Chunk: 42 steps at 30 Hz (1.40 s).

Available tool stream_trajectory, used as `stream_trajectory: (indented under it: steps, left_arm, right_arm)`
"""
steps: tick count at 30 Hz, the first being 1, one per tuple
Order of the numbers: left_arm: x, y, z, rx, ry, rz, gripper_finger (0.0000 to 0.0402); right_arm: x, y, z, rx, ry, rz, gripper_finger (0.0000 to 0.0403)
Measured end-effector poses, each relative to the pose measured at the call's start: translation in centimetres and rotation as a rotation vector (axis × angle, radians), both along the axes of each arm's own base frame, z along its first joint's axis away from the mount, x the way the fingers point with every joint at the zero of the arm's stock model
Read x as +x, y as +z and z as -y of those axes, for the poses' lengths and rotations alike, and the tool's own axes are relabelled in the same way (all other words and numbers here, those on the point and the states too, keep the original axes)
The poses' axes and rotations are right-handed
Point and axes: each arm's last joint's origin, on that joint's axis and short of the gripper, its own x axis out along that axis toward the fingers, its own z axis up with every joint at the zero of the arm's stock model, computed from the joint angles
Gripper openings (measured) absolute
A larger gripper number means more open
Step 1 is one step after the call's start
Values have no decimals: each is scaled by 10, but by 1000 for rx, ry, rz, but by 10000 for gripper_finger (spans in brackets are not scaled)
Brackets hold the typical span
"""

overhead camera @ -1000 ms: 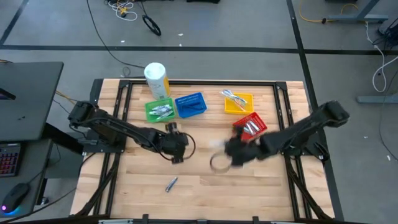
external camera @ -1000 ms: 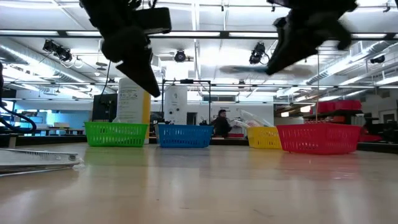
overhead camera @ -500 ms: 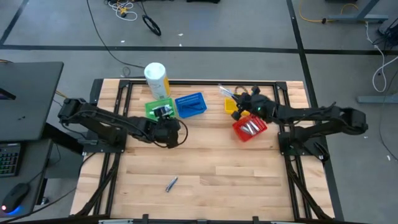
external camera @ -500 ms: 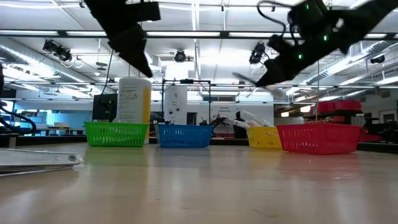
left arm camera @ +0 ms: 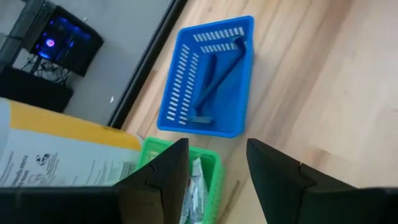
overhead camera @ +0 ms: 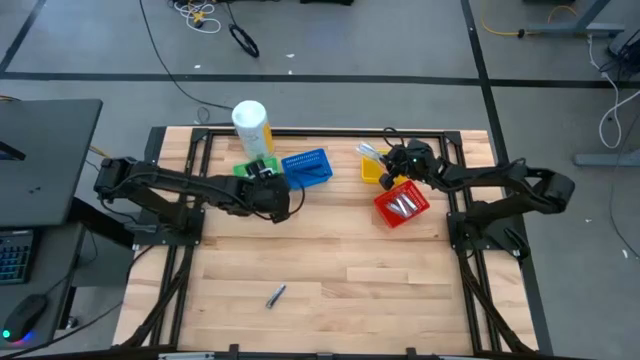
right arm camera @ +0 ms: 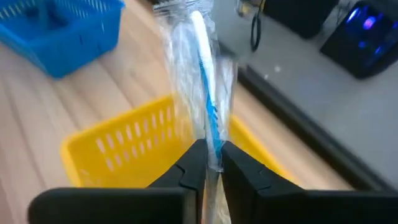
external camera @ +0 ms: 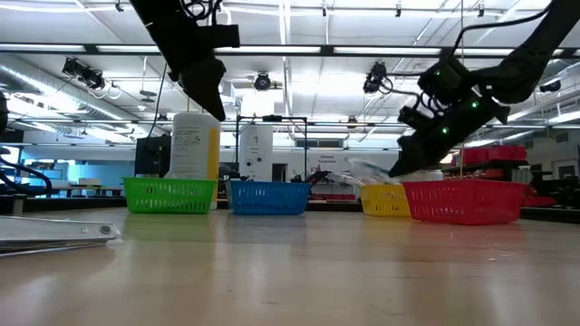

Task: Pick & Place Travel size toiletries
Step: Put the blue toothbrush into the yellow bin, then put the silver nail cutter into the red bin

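Note:
My right gripper is over the yellow basket, shut on a white-and-blue toothbrush in a clear wrapper; the gripper also shows in the low view. My left gripper is open and empty above the green basket, which holds small white tubes. One silver tube lies flat on the table near the front edge. Dark blue razors lie in the blue basket. Silver tubes lie in the red basket. My right gripper pinches the wrapped toothbrush between its two fingers near one end. The rest of the brush sticks out beyond the fingertips, along the fingers. It is lifted clear, over the yellow basket.
A large white-and-yellow bottle stands behind the green basket, close to my left gripper. The four baskets stand in a row along the table's far side. The wooden tabletop spreads out in front of them.
My right gripper has gone from the middle of the table toward the far edge, carrying the toothbrush to above the yellow basket. My left gripper has gone toward the far edge, from the open table to above the green basket.

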Motion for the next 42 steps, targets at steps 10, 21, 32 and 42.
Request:
stream_trajectory:
  steps: [10,21,32,42]
  left_arm:
    - [0,0,-15,-20,53,6,171]
    - [12,2,-12,-349,-84,149,171]
    - [20,-9,36,-650,-150,173,171]
    - [12,-52,130,-797,-137,37,171]
  right_arm:
    - [4,-12,3,67,59,12,120]
    - [28,15,-5,-83,161,186,178]
    - [51,32,-42,27,529,440,179]
    - [66,33,-98,201,706,493,179]
